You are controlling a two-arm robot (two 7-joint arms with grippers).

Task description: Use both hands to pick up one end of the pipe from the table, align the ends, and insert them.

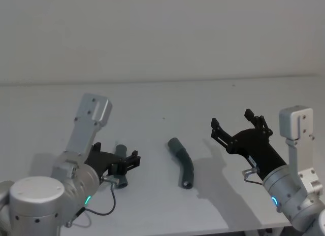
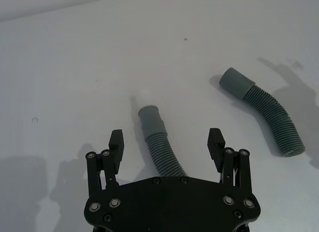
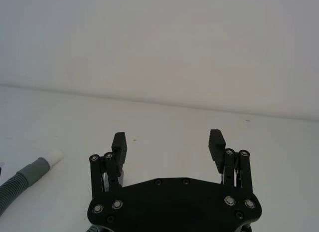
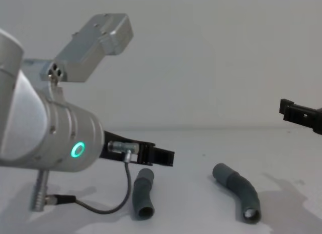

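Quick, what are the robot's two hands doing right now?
Left hand: open, empty, above a pipe piece.
Right hand: open, empty.

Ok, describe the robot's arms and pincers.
The left arm and right arm are silver cylinders with a ring light each, green on the left and blue on the right. The left pincer and right pincer are black, slim-fingered, dotted with silver screws. A grey cable loops from the left arm.
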